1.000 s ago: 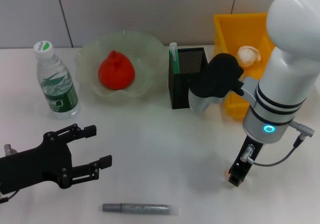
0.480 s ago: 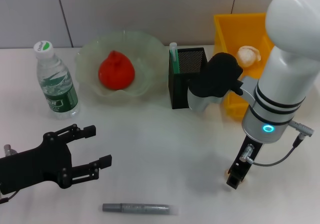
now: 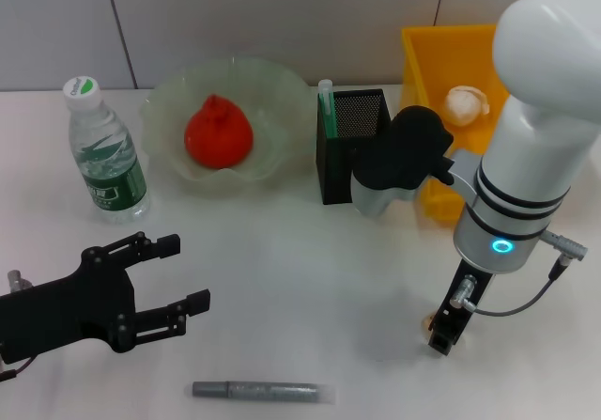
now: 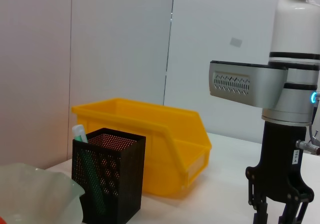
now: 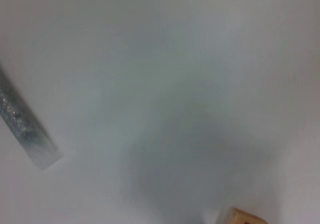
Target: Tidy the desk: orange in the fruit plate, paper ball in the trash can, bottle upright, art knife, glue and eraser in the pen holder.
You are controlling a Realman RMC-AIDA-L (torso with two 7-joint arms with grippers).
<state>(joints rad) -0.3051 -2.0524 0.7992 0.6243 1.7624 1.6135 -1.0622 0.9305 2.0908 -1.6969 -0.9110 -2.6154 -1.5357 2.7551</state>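
R gripper [image 3: 443, 334] was down at the desk [image 3: 310, 279], right by the eraser [image 3: 429, 322]; it was about half open. L gripper [image 3: 174, 274] hung open nr the front-left. Glue [image 3: 263, 391] lay flat at the front edge.

A: What fills most of this close, downward look?

B: The plain white flat desk [image 5: 150, 73], with a soft grey shadow spreading across the lower middle of the frame.

A: Anything lying on it?

B: At the left edge of the frame, the slender grey-silver glittery glue stick [image 5: 22, 124] runs diagonally, its clear end pointing toward the lower middle.

A: And elsewhere?

B: At the bottom edge, right of centre, a corner of the tiny tan rectangular eraser [image 5: 244, 217] shows, cut off by the frame. It lies well apart from the glue stick.
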